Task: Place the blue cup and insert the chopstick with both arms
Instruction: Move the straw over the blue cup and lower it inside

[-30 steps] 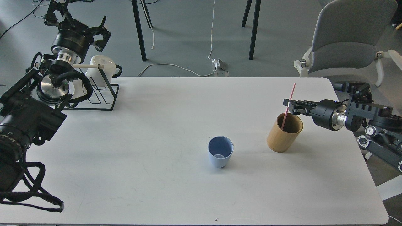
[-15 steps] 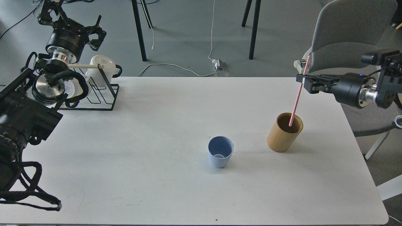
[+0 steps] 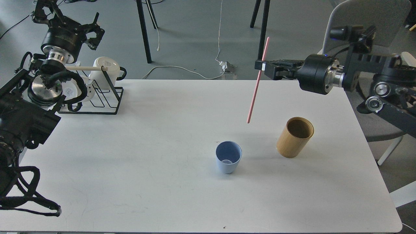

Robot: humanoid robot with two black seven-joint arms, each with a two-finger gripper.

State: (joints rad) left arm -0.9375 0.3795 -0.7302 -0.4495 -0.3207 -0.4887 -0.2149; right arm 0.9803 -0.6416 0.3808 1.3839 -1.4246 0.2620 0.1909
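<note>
The pale blue cup (image 3: 228,157) stands upright and empty on the white table (image 3: 162,130), right of centre. My right gripper (image 3: 264,66) is shut on the pink chopstick (image 3: 256,84) near its upper part and holds it almost upright in the air. The stick's lower tip hangs above the table, up and right of the cup, left of the tan bamboo holder (image 3: 295,137). My left gripper (image 3: 70,22) is raised at the far left beyond the table's back edge, above the wire rack; its fingers are spread and it holds nothing.
A black wire rack (image 3: 97,97) with a pale wooden rod and white mugs (image 3: 105,71) stands at the table's back left corner. A grey chair (image 3: 364,35) is behind the right arm. Table legs and cables lie on the floor beyond.
My right gripper lifted the pink chopstick out of the tan holder and carried it up and to the left. The left arm drifted slightly up and left.
</note>
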